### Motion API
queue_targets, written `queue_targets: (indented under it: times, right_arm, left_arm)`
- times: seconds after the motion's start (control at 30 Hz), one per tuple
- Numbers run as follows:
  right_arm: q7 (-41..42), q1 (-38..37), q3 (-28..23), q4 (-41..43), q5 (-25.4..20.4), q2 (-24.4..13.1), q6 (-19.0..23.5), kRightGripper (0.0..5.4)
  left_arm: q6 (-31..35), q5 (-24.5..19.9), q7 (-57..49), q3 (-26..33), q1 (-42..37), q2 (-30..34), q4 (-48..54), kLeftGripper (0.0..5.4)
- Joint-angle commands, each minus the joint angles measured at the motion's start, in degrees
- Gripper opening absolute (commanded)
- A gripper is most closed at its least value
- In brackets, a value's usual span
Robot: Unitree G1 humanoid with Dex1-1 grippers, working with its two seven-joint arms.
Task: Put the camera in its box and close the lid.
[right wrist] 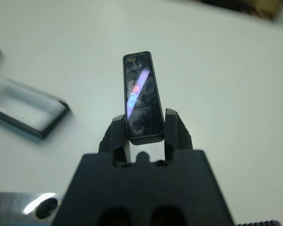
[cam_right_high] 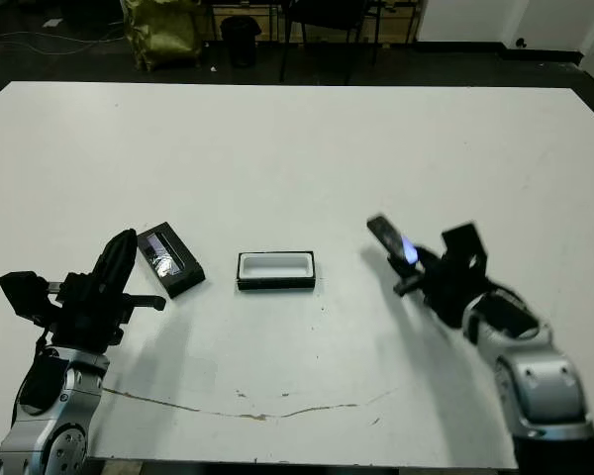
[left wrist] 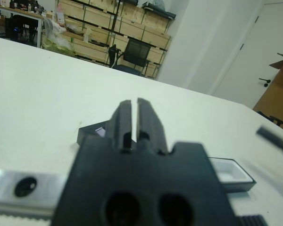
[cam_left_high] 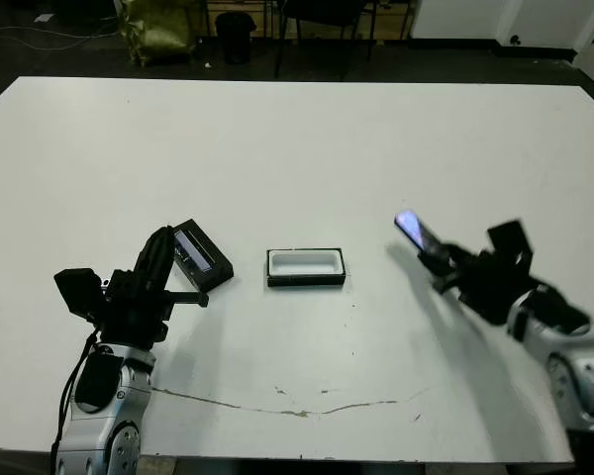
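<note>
Glossy black bar camera [right wrist: 142,96] pinched in right gripper [right wrist: 144,134], left gripper [left wrist: 131,123] closed, empty

A workshop or lab storeroom. A large white table [cam_left_high: 297,148] stands on a dark floor. Beyond it, shelves of wooden crates [left wrist: 92,19], a black office chair [left wrist: 134,54], a cardboard box [left wrist: 278,89] and a white door [left wrist: 254,56].

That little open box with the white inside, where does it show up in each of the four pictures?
Left eye view: the box sits near the table's middle, between the two arms.
Right eye view: the same place, a little further left in the picture.
Left wrist view: low right, partly hidden behind the left claw's body.
Right wrist view: blurred, at the left edge.
Shared landmark: the lid beside the box.
</note>
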State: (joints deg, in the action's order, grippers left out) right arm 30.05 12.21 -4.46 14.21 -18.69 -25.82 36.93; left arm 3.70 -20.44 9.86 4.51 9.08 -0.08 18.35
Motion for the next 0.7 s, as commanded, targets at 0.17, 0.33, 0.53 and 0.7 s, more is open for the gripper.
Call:
queue_targets:
  times: [0.17,0.33,0.53,0.7]
  right_arm:
    - [12.80,12.21,3.76,-6.74,-0.75,-4.19,-7.17,0.38]
    - [19.35,19.79,7.76,-14.42,0.64,-3.89,-11.43,0.38]
    - [28.94,27.23,14.78,-22.21,4.13,-4.39,-15.00,0.38]
    - [35.79,32.27,20.40,-30.41,8.15,-3.01,-18.41,0.38]
  left_arm:
    - [0.43,0.60,-0.45,-0.33,0.50,0.20,-0.35,0.00]
    - [0.39,0.27,-0.37,-0.25,0.57,0.14,-0.50,0.00]
    - [0.65,0.45,-0.84,-0.34,1.01,0.06,-0.04,0.00]
    - [0.76,0.10,-0.84,-0.29,1.23,0.02,-0.02,0.00]
